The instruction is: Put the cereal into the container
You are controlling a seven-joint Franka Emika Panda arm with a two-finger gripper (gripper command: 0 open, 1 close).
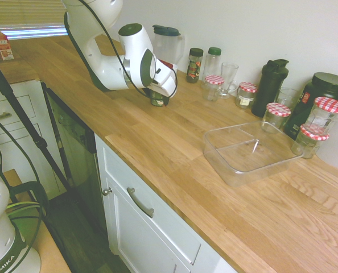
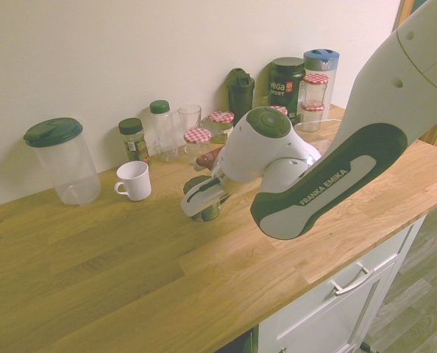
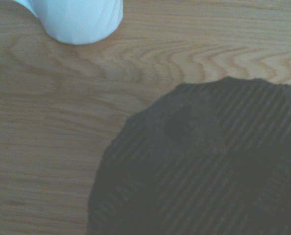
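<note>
- First exterior view: cereal [image 1: 159, 99], the squat dark jar with a green label, stands upright on the counter [image 1: 174, 165] directly beneath the tool [image 1: 159, 94], which tilts steeply down over it. The hand hides the jar's lid and the fingers, so from here I cannot tell contact. The container [image 1: 250, 152], a clear shallow tub, lies well apart along the counter, toward the picture's right, near the checkered-lid jars [image 1: 277, 115].
- Second exterior view: tool [image 2: 204, 203] comes in from the right and slants down onto the cereal [image 2: 206, 208]; the jar sits between the open fingers, which reach down beside its body. Its jaws stand apart and, judging by this, nothing is gripped yet. A white mug [image 2: 134, 180] stands near, to the picture's left.
- Wrist view: ribbed black lid of the cereal [image 3: 204, 161] fills the near part of the frame, so the jar lies almost straight along the tool's pointing line; the white mug [image 3: 79, 19] is beyond it. The coming move likely needs only a closing of the fingers.
</note>
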